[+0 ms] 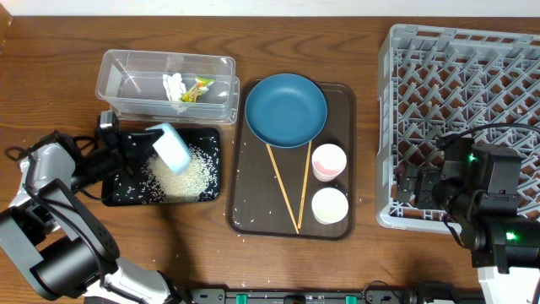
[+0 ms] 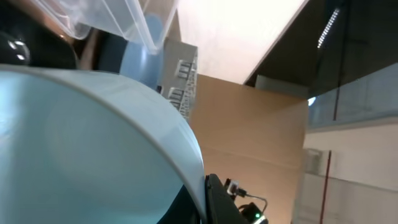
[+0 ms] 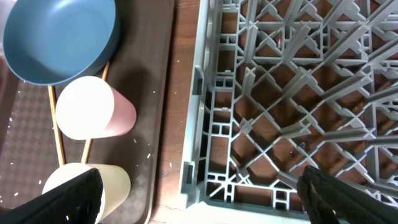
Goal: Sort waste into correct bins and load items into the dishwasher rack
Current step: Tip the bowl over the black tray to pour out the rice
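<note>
While the light-blue bowl (image 1: 171, 148) hangs tilted over the black tray (image 1: 118, 196) in the overhead view, clamped at its rim by the closed left gripper (image 1: 145, 145), the rice (image 1: 187, 175) lies heaped beneath it. The robot would do well to hold the mouth over the tray's middle and tip fully, so no grain lands on the table.

In the left wrist view the bowl's pale wall (image 2: 81, 143) fills the lower left of the frame; whether grains cling cannot be told.

In the right wrist view the right gripper (image 3: 205, 199) gapes empty over the dishwasher rack (image 3: 298, 93), beside the pink cup (image 3: 90, 115).
</note>
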`<state>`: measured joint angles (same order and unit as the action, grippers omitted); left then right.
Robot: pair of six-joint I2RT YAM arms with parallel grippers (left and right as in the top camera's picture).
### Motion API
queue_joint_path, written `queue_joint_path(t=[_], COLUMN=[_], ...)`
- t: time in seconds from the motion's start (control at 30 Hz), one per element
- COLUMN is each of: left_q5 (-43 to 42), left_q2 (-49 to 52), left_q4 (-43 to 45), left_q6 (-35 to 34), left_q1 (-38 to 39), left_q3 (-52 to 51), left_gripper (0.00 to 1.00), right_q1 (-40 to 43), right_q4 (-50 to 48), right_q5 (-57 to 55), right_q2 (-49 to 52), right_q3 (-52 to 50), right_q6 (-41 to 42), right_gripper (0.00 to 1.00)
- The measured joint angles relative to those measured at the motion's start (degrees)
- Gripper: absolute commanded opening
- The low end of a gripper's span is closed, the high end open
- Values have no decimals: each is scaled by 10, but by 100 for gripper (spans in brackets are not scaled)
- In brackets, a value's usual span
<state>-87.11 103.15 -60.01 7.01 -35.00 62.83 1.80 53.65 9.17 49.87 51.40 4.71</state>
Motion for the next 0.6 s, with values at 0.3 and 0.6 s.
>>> queue_joint_path(t=[0.3,0.6], left_q5=[2,47], left_q2=[0,-54], left_q4=[3,-40], left_q6=[44,97], left_q1=[4,87], left_q3=[0,0], left_gripper=[6,6], right_q1=[0,0], right_q4=[1,4], right_q5=[0,0], right_q2=[0,0], right_q3=[0,0], right_q6=[0,0], right_gripper=[99,99])
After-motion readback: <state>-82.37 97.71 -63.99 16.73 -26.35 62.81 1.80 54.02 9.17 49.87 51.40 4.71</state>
